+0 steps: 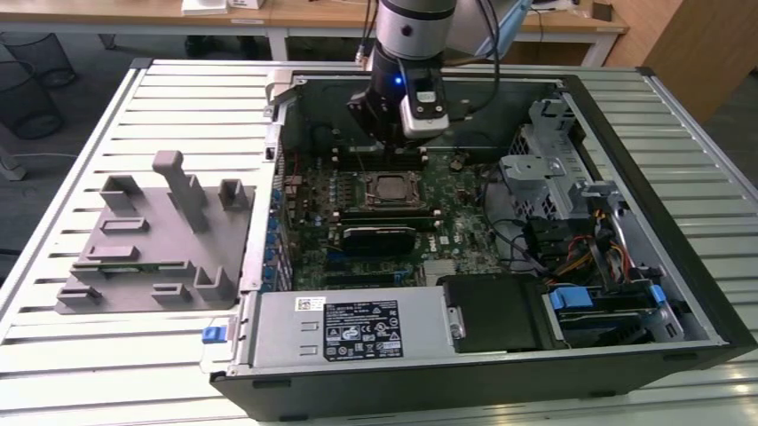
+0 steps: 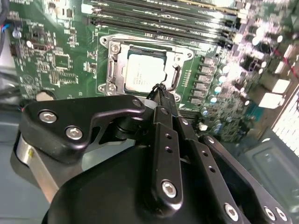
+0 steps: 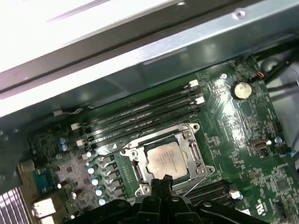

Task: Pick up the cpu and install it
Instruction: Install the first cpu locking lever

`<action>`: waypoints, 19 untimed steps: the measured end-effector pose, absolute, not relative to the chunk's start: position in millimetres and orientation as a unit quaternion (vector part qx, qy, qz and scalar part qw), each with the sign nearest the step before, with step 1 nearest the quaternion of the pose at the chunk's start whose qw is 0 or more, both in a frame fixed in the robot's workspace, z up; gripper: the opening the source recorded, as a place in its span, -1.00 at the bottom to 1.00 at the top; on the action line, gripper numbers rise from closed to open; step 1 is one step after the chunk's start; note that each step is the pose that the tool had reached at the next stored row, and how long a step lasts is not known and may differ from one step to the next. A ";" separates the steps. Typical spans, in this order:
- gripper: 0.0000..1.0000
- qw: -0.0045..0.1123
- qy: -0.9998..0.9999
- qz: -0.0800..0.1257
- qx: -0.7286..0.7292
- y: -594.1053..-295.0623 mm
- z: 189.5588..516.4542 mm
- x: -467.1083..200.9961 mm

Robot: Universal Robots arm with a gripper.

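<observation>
Arm: comes down near-vertical from above into the open computer case, which lies on its side on the slatted counter. The wrist is upright, fingers pointing down at the motherboard.

Pincer: in both wrist views the two black fingers are pressed together into one narrow tip, with nothing between them. The tip hangs in the air above the socket. It does not touch the chip.

Cpu: lies flat and square inside the metal socket frame, silvery top facing up. In the exterior view it shows as a pale square mid-board, just below the wrist. A thin wire lever runs along the frame; I cannot tell whether it is latched.

Surroundings:
- The memory slots run parallel along one side of the socket, seen also in the second wrist view.
- A coin battery sits on the board, well apart from the socket.
- The power supply fills the near corner of the case.
- The grey fixture stands on the counter, outside the case on the exterior view's left.
</observation>
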State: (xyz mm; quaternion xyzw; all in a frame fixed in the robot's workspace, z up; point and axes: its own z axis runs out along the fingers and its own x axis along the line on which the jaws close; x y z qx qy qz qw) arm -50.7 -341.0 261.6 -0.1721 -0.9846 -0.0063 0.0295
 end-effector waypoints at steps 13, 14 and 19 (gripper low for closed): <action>-0.79 0.028 -0.997 -0.003 -0.070 -340.9 260.4 -51.2; -0.79 0.027 -0.997 -0.004 -0.070 -340.9 260.1 -51.9; -0.79 0.019 -0.997 -0.004 -0.069 -340.9 259.4 -61.7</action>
